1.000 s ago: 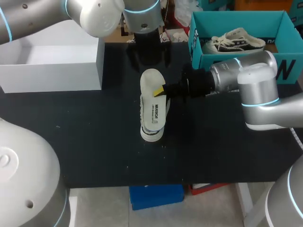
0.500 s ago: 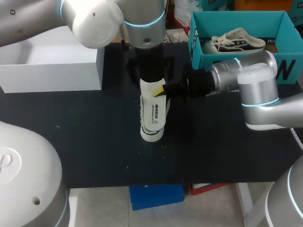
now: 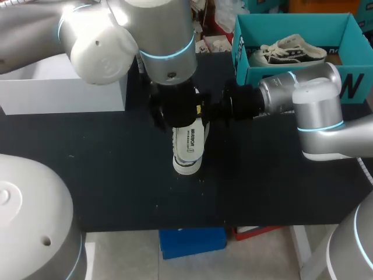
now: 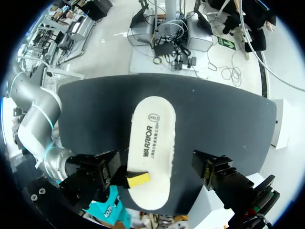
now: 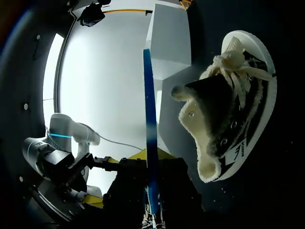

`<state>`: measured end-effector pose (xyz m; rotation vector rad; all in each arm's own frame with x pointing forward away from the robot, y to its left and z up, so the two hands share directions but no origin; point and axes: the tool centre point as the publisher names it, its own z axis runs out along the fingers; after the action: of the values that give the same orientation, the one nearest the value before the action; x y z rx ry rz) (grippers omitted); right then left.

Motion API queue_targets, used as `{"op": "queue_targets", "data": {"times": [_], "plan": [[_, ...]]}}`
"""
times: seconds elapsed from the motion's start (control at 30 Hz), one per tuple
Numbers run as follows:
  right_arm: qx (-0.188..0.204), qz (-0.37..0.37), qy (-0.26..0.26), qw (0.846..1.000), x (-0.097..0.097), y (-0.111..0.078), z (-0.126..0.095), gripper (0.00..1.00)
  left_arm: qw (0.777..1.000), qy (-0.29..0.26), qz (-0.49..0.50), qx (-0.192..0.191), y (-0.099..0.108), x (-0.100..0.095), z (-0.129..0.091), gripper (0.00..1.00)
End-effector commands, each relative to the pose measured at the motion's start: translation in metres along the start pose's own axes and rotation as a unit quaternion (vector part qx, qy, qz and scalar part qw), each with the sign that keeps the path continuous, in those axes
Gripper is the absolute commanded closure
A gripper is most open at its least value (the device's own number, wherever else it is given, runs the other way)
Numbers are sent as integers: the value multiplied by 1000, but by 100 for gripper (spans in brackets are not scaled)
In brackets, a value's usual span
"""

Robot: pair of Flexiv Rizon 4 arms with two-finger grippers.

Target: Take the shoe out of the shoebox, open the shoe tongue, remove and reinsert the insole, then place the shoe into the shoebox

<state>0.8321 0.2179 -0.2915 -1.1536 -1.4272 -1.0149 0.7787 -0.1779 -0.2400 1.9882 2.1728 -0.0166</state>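
**Head view:** A black canvas shoe [image 3: 187, 165] with a white sole stands at the middle of the dark desk [image 3: 116, 175], nearer the back edge. A white insole [image 3: 189, 139] is held flat just above it, pinched at its right-hand rim by the right gripper [image 3: 201, 109]. The left gripper [image 3: 175, 114] hangs directly overhead and hides the shoe's back end. The teal shoebox [image 3: 245, 58] sits at the back right corner with a second shoe [image 3: 288, 49] inside. A white box [image 3: 64, 87] stands at the back left corner.

**Left wrist view:** The insole is a cream oval with dark print along its length, and it covers the shoe below. One yellow fingertip [image 4: 138, 180] of the right gripper lies on top of it. The left gripper's fingers [image 4: 212, 167] are spread wide, one on each side of the insole and clear of it.

**Right wrist view:** The insole shows edge-on as a thin blue line running into the clamped fingers. Beside it, the shoe shows pale fleecy lining, a raised dark tongue [image 5: 209, 93] and loose cream laces [image 5: 236, 62].
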Motion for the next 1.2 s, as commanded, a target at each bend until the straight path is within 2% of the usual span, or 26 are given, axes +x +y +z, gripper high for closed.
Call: {"op": "queue_targets", "data": {"times": [0.03, 0.27, 0.37, 0.47, 0.6, 0.77, 1.03, 1.07, 1.1, 1.2], "plan": [[-1, 0, 0, 1000, 0, 0, 1, 100, 1000, -13, 10, -8, -17, 10, -1, 0], [-1, 0, 0, 1000, 0, 0, 1, 100, 999, -24, 31, -8, -32, 16, 0, 0], [-1, 0, 0, 1000, 0, 0, 1, 100, 998, -53, 34, 0, -33, 18, -2, 0], [-1, 0, 0, 1000, 0, 0, 1, 100, 992, -116, 40, -2, -34, 20, -8, 0], [-1, 0, 0, 1000, 0, 0, 1, 100, 978, -202, 35, -33, -34, 25, -16, 0], [-1, 0, 0, 1000, 0, 0, 1, 100, 953, -302, 19, -29, -31, 33, -24, 0], [-1, 0, 0, 1000, 0, 0, 1, 100, 898, -438, -20, 33, -23, 54, -24, 0], [-1, 0, 0, 1000, 0, 0, 1, 100, 897, -439, -22, 44, -22, 57, -22, 0], [-1, 0, 0, 1000, 0, 0, 1, 100, 912, -403, -35, 64, -20, 57, -18, 0], [-1, 0, 0, 1000, 0, 0, 1, 100, 912, -403, -35, 64, -20, 57, -18, 0]]}}
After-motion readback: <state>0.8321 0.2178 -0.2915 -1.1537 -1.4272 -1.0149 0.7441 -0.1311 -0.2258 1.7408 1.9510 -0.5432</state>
